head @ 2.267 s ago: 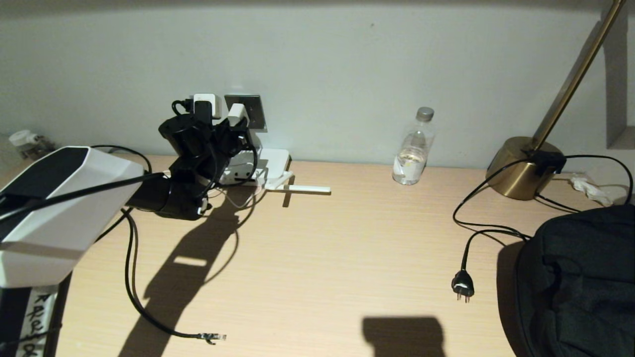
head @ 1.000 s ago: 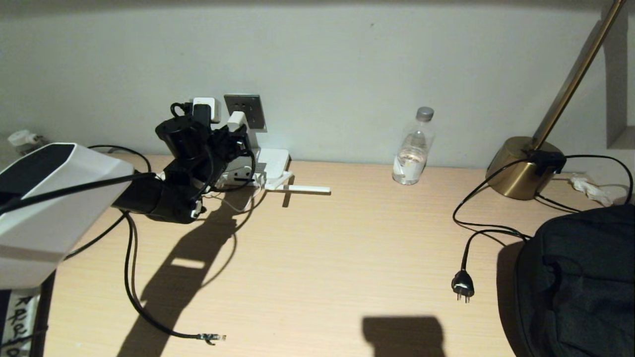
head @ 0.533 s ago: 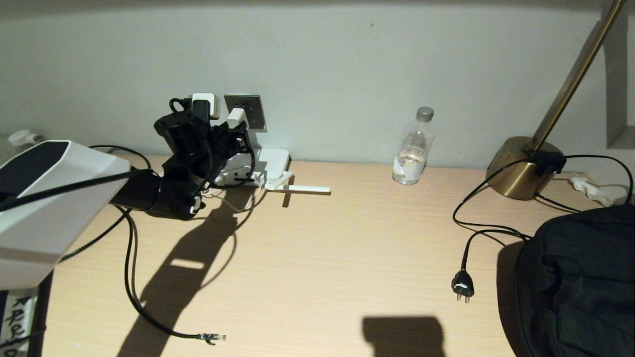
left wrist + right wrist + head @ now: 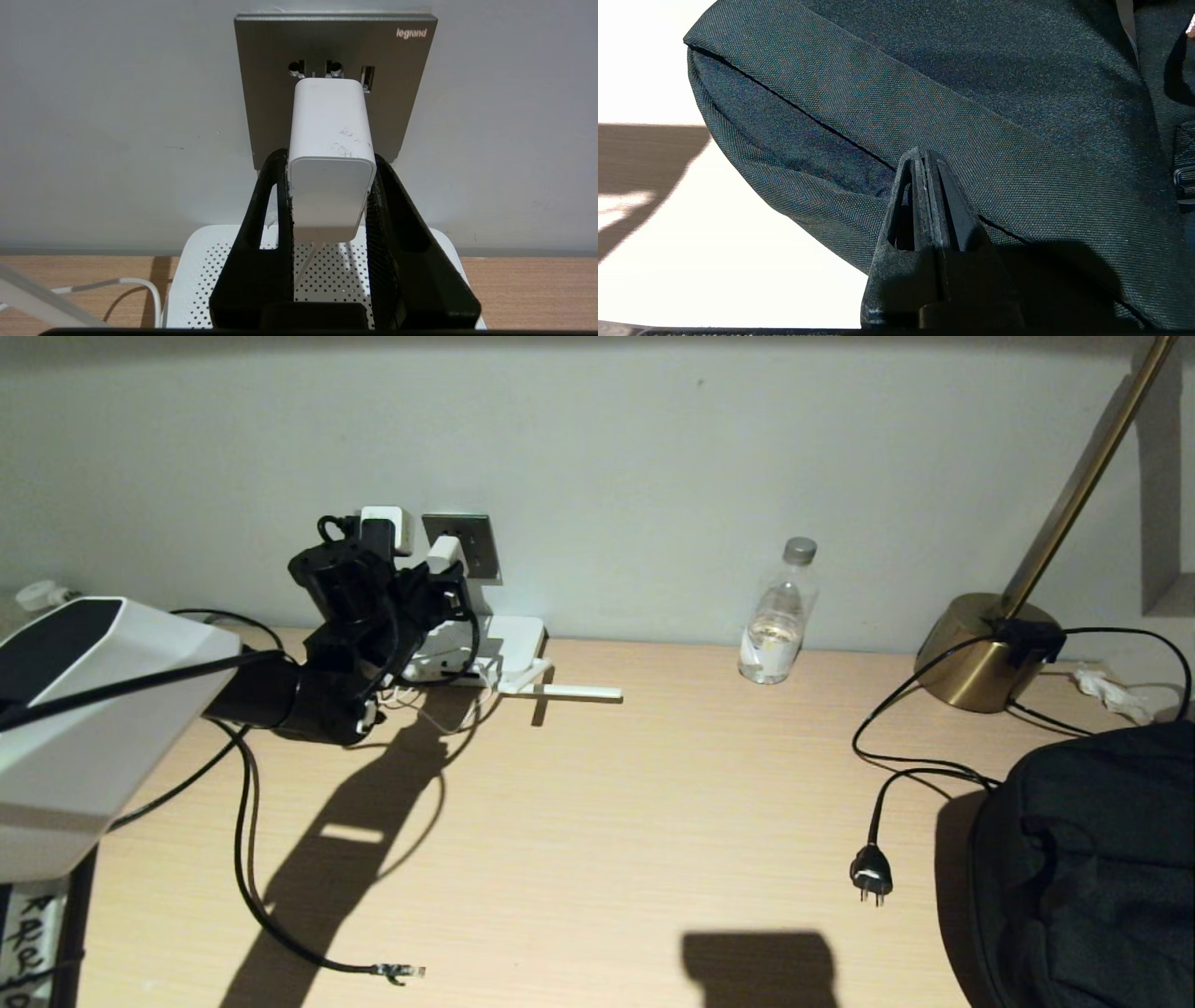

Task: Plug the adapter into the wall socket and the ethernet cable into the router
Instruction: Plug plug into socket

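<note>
Pale wood grain runs across the counter (image 4: 607, 821), and nearest the robot the ethernet cable (image 4: 247, 859) lies loose on it, its clear clip plug at the front edge, well apart from everything at the wall. To the right a black two-pin plug (image 4: 870, 875) rests on its cord beside a dark fabric bag (image 4: 1092, 859); the right tool (image 4: 924, 186) hangs parked just over that bag, its fingers pressed together on nothing. Farther back, the left tool (image 4: 329, 186) reaches up from the left toward the wall and grips the adapter (image 4: 329, 154) by its two flanks, one black finger on each side. The adapter's far end lies against the wall socket (image 4: 402, 93), just below a row of round holes and a small USB slot; whether its pins are in cannot be told. Its thin white cord drops toward the router (image 4: 205, 261), a perforated white box lying flat on the counter against the wall directly below the socket, one stick antenna stretched out to the right. Along the wall farther right stand a clear water bottle (image 4: 778, 616) and a brass lamp base (image 4: 980, 649).
</note>
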Controlling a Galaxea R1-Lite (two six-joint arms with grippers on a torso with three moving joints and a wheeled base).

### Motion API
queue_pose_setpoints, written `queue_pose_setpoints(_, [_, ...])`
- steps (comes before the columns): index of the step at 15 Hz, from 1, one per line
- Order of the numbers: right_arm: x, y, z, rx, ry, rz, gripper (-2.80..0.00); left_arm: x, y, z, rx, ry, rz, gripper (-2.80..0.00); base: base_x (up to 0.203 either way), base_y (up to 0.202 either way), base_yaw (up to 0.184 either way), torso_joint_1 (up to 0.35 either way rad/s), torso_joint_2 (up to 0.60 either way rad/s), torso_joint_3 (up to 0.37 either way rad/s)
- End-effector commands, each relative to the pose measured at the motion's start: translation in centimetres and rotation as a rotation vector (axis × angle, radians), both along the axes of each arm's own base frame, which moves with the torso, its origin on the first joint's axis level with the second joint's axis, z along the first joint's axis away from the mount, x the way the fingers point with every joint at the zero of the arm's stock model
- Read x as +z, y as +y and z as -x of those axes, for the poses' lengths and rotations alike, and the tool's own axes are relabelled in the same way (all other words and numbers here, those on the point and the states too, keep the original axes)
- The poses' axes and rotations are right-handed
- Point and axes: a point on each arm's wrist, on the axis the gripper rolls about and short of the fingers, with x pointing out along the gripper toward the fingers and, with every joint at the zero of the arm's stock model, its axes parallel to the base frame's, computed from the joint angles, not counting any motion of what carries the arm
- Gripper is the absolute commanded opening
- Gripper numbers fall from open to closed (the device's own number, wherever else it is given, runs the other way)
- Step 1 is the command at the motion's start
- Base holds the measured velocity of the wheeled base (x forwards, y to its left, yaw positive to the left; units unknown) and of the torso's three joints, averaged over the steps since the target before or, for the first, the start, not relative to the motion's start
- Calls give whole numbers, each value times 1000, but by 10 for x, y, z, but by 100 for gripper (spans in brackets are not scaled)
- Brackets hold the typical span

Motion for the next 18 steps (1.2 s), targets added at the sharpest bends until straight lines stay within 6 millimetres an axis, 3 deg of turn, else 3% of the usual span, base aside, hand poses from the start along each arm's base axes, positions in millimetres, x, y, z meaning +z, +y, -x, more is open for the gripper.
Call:
queue_pose_setpoints(1, [0, 0, 0, 2, 2, 0, -280, 1, 0, -1, 2, -3, 1, -280, 0, 0, 0, 0, 0, 0])
queue_pose_setpoints(18, [0, 0, 0, 0, 2, 0, -280, 4, 6, -5, 16, -16, 3, -280, 0, 0, 0, 0, 0, 0])
